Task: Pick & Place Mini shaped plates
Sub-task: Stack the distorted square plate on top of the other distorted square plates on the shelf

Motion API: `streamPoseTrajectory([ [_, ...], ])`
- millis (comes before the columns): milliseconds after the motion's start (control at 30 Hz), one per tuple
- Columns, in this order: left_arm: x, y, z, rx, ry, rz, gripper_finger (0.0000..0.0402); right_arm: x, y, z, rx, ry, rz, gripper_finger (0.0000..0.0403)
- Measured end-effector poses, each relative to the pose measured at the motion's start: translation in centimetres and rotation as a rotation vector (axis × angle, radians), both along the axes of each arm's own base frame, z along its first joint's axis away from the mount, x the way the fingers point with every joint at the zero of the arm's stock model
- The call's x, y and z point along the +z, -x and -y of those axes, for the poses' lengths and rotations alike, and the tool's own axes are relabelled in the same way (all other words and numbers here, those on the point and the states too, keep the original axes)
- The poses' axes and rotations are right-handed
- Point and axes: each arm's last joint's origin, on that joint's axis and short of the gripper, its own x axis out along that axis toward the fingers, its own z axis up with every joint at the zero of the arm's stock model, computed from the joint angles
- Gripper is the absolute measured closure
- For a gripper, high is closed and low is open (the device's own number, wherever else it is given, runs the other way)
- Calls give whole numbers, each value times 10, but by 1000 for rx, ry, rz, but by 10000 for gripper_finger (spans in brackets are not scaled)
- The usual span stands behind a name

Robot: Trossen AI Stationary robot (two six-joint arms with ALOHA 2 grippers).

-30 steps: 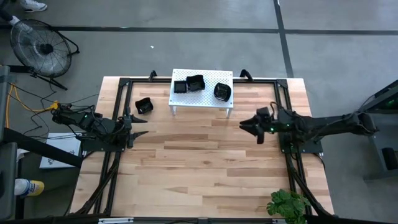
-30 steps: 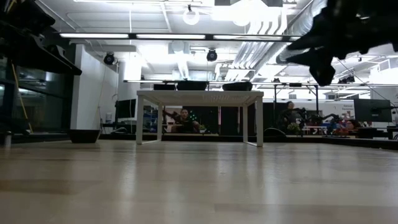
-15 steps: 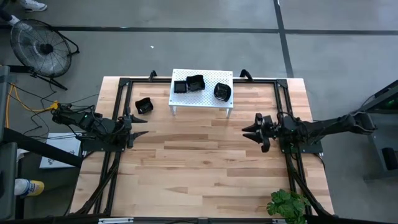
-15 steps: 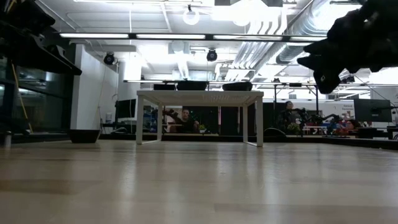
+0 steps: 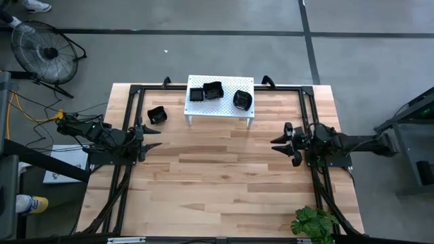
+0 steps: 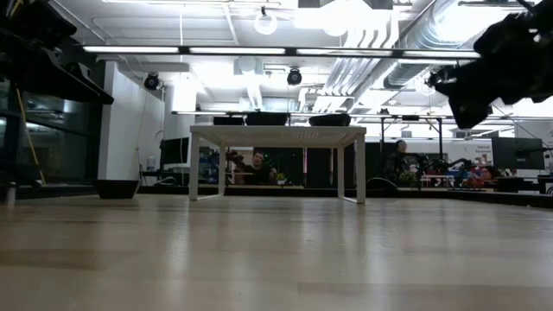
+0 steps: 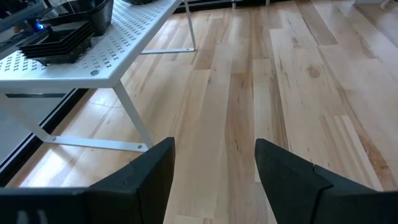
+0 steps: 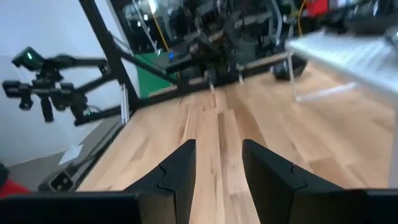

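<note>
The fingers of the right gripper [image 5: 283,144] stand apart with a clear gap between them, and nothing is between them; in the right wrist view only bare wood shows between the two dark fingers [image 8: 177,171]. This gripper hangs above the desk [image 5: 224,183] at its right edge, well apart from the white perforated stand [image 5: 220,102].

The left gripper [image 5: 150,137] has its fingers [image 7: 149,171] spread wide and empty too, and it waits near the left edge of the desk.

More than three of the mini shaped plates lie on the stand: a stack of square ones [image 5: 196,95], another one [image 5: 213,89] just beside it, and a rounder one [image 5: 243,100] near the right end. Another plate [image 5: 156,115] sits on the desk itself, just beside the left end of the stand and near the left gripper.

I judge that no plate is being carried now, so this is a pause between two placements. The plate on the desk looks like the one not yet placed. The next move probably calls for the left arm to reach to it, lower its spread fingers around the rim, and close gently, because the glossy surface may slip.
</note>
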Motion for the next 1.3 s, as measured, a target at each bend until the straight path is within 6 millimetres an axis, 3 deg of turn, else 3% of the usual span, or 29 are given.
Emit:
streamPoseTrajectory([
  [400,0,0,0,0,-1,-1,183,1,2,6,-114,64,13,277],
  [600,0,0,0,0,0,-1,183,1,2,6,-122,-4,12,277],
  [1300,0,0,0,0,-1,-1,183,1,2,7,-128,1,14,277],
])
